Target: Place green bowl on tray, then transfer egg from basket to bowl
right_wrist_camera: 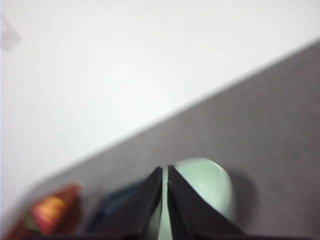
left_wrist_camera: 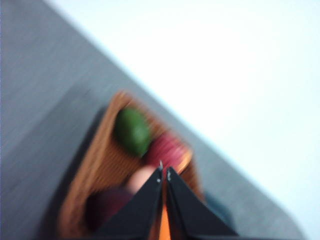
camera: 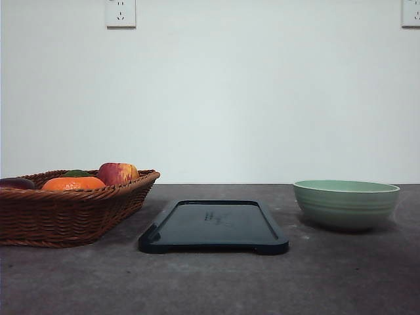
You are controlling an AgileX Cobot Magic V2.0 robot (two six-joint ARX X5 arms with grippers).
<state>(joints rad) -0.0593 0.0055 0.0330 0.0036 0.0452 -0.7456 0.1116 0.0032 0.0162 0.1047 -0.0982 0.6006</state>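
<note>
Blurring softens both wrist views, so much of the detail there is hard to make out. From the front, the wide shallow brown woven wicker basket (camera: pixel 69 210) is cut off at the left edge of the picture, and its sloping wall hides the lower parts of what lies inside: an orange fruit (camera: pixel 73 184), a red-yellow apple (camera: pixel 118 173), a dark green shape (camera: pixel 77 173) behind the orange, and a dark purplish item (camera: pixel 14 183) at the frame's edge. In the left wrist view a pale pinkish rounded thing (left_wrist_camera: pixel 142 180) lies in the basket (left_wrist_camera: pixel 100 165), half hidden behind the black left gripper (left_wrist_camera: pixel 164 174); it may be the egg, but the blur leaves that uncertain. The left fingers (left_wrist_camera: pixel 145 205) are narrowed until their tips nearly touch, holding nothing, and they are short of the basket, pointing level towards it. The flat dark navy-black rectangular tray (camera: pixel 213 226) lies bare on the grey counter (camera: pixel 210 282) between the basket and the pale sage-green glazed round bowl (camera: pixel 346 203), which stands upright on the counter to the right, apart from the tray. In the right wrist view the black right gripper (right_wrist_camera: pixel 165 170) is short of the bowl (right_wrist_camera: pixel 210 185), covering part of it; its fingers (right_wrist_camera: pixel 187 210) are likewise drawn nearly together with only a thin slit between them, gripping nothing. Beside them a dark smear (right_wrist_camera: pixel 115 205) is probably the tray.
</note>
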